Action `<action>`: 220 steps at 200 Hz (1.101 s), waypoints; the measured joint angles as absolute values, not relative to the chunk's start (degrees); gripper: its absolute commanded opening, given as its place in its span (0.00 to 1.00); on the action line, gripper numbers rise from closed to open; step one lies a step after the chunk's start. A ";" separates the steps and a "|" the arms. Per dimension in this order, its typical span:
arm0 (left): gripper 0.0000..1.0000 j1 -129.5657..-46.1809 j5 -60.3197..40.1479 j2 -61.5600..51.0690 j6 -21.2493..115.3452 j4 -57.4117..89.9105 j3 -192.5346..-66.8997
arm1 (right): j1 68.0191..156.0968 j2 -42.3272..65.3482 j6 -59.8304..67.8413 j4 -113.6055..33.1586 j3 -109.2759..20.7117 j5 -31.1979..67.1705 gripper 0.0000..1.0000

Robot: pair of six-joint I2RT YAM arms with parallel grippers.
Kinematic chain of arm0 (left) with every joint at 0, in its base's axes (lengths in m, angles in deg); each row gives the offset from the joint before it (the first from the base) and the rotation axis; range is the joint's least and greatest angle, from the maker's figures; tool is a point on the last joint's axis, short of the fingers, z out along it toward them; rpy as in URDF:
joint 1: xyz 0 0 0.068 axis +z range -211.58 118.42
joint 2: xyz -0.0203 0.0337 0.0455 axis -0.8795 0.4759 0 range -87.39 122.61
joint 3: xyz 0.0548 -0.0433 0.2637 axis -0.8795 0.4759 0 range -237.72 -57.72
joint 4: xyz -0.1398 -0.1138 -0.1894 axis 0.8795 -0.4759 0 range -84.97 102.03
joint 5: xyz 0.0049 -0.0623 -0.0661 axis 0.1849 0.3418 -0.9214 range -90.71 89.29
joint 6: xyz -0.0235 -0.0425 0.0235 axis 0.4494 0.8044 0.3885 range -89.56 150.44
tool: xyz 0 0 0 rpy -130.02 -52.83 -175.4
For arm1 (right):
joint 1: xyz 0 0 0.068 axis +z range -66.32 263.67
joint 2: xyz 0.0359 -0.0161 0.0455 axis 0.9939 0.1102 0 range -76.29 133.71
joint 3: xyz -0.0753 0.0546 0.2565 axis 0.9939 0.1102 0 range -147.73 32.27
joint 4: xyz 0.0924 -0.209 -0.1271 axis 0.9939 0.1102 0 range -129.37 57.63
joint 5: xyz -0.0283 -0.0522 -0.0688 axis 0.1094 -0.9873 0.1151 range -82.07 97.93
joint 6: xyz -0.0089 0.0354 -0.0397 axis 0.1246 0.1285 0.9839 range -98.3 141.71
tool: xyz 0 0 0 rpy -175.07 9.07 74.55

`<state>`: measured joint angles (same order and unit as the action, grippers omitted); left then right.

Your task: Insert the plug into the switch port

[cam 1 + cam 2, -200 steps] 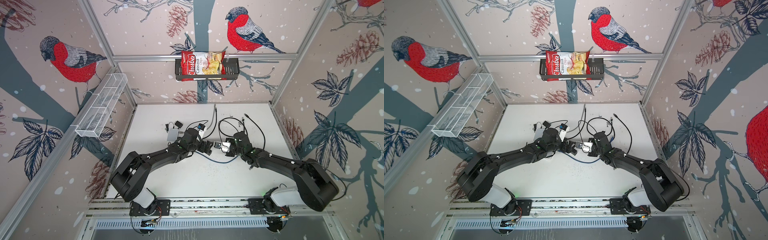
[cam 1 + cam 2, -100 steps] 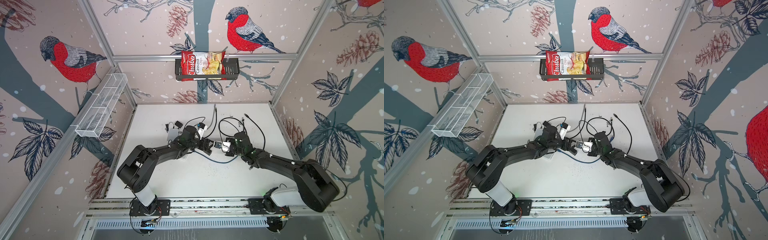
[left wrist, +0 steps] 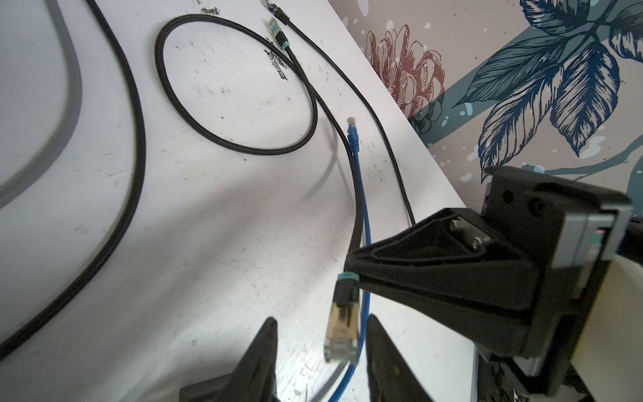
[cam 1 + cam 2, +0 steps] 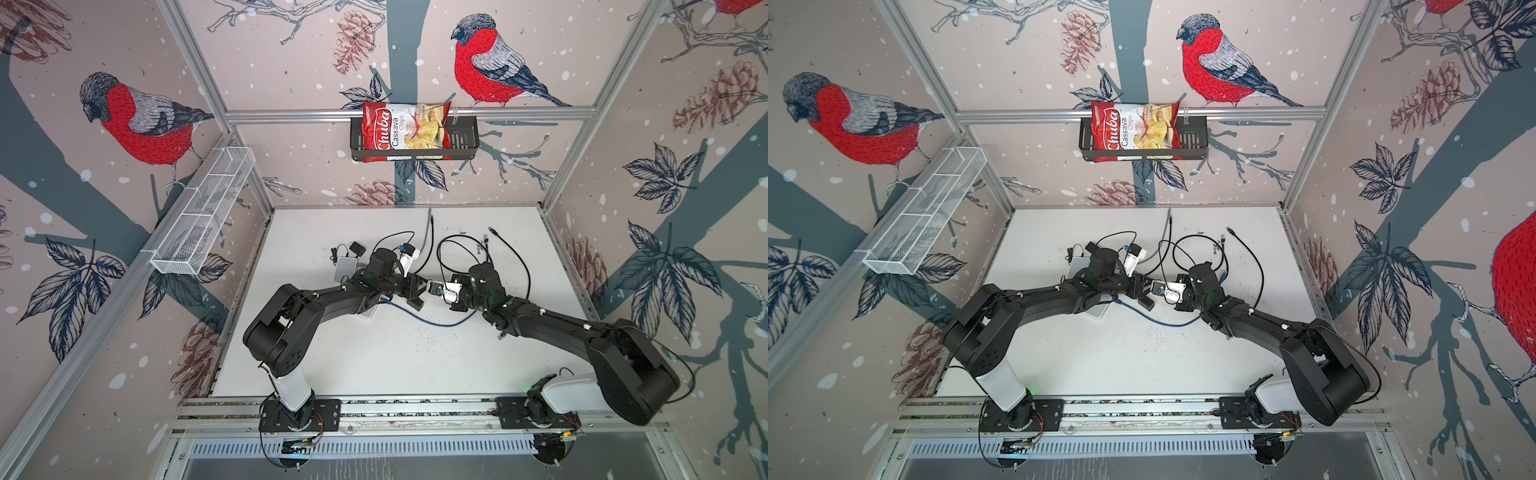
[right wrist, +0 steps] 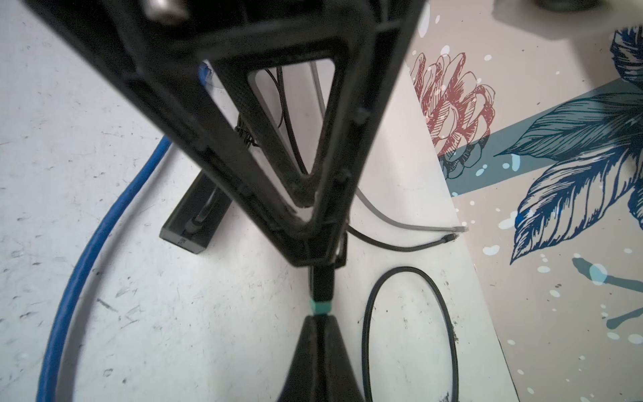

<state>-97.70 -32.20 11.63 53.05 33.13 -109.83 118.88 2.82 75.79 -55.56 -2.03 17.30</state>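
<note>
Left wrist view first. Shows the plug (image 3: 342, 334) lifted off the table (image 3: 174, 243), its gold-and-clear tip bare, seated in no port. Places it, going by a top view, well apart from the pale flat box (image 4: 345, 268), out on that box's side toward the right arm. Takes that box for the switch by judgement only; cannot make out a port on it. Counts as done: plug off the table and in a grip. Counts as left: passing it over or regripping, carrying it across to the box, lining up, pushing home. Judges the task short of halfway.

Grips the plug by its cable end with the right gripper (image 5: 320, 330), tips clamped tight just behind the teal band (image 5: 320, 308), with the plug's tip aimed back toward the box. Brackets the plug with the left gripper (image 3: 323, 318), jaws parted, one on each side, with a clear gap on at least one side and no pinch to be seen; holds nothing, as far as can be told. Reaches with the left arm from just beside the box, wrist turned away from it toward the plug. Stretches the right arm in low and long from farther off the box, to meet tip to tip.
</note>
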 measured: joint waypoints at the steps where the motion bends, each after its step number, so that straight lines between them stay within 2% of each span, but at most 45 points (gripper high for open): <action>1: 0.34 -97.70 -32.20 11.63 53.03 33.13 -109.83 | 118.88 2.82 75.79 -55.56 -2.03 17.30 0.00; 96: 0.12 -97.70 -34.93 12.75 51.85 31.71 -111.43 | 118.85 3.39 75.79 -55.16 -2.06 17.10 0.02; 164: 0.07 -98.07 -30.78 11.39 46.76 30.86 -109.22 | 117.80 4.77 75.75 -53.85 -3.69 19.33 0.16; 220: 0.06 -102.16 -22.67 8.47 34.82 30.38 -104.17 | 111.23 6.43 74.06 -46.40 -9.14 31.11 0.22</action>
